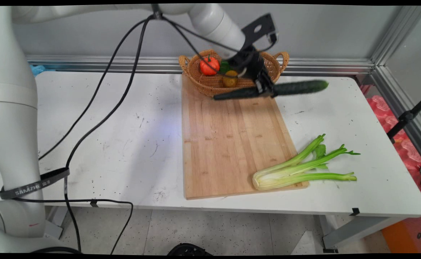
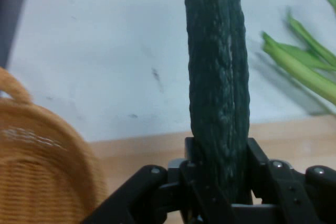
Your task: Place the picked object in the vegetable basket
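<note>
A long dark green cucumber (image 1: 296,87) hangs level in the air over the far end of the wooden cutting board (image 1: 228,144). My gripper (image 1: 266,90) is shut on the cucumber near its middle. In the hand view the cucumber (image 2: 218,77) runs straight up from between the black fingers (image 2: 260,163). Just behind the gripper stands a wicker basket (image 1: 203,81) with a red tomato (image 1: 209,66), a yellow fruit (image 1: 230,79) and something green inside. A celery bunch (image 1: 296,167) lies across the board's near right corner.
The basket's rim (image 2: 37,150) fills the hand view's lower left, and celery stalks (image 2: 304,66) show at its right. Black cables (image 1: 99,108) hang from the arm over the table's left half. The wall rail (image 1: 321,66) runs behind the basket. Red items (image 1: 404,144) lie beyond the table's right edge.
</note>
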`<state>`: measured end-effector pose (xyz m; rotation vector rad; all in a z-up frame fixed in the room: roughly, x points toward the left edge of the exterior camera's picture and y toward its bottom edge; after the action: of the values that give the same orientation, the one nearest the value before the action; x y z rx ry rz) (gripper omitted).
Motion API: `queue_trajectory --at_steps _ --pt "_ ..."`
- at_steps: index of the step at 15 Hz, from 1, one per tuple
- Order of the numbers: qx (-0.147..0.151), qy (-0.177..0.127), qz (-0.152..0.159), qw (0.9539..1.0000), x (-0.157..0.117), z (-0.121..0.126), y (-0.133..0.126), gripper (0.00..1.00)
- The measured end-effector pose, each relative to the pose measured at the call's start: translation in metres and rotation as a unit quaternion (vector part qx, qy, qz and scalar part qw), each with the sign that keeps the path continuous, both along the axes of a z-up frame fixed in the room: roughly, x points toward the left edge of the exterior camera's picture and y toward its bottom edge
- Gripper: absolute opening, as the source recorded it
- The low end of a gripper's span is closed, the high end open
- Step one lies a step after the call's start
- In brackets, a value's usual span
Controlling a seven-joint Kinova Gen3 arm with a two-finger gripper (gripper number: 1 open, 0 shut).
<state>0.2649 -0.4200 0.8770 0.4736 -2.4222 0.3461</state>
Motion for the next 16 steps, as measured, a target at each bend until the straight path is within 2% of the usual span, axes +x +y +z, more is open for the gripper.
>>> queue_trajectory --at_steps 7,12,16 --pt "-0.049 -0.013 0.01 0.9987 0.014 0.018 -0.052 0.0" --pt "-0.073 -0.031 0.013 0.9967 0.033 0.012 -0.087 0.0" --pt "-0.079 -0.042 0.013 0.9959 0.045 0.003 -0.102 0.0"
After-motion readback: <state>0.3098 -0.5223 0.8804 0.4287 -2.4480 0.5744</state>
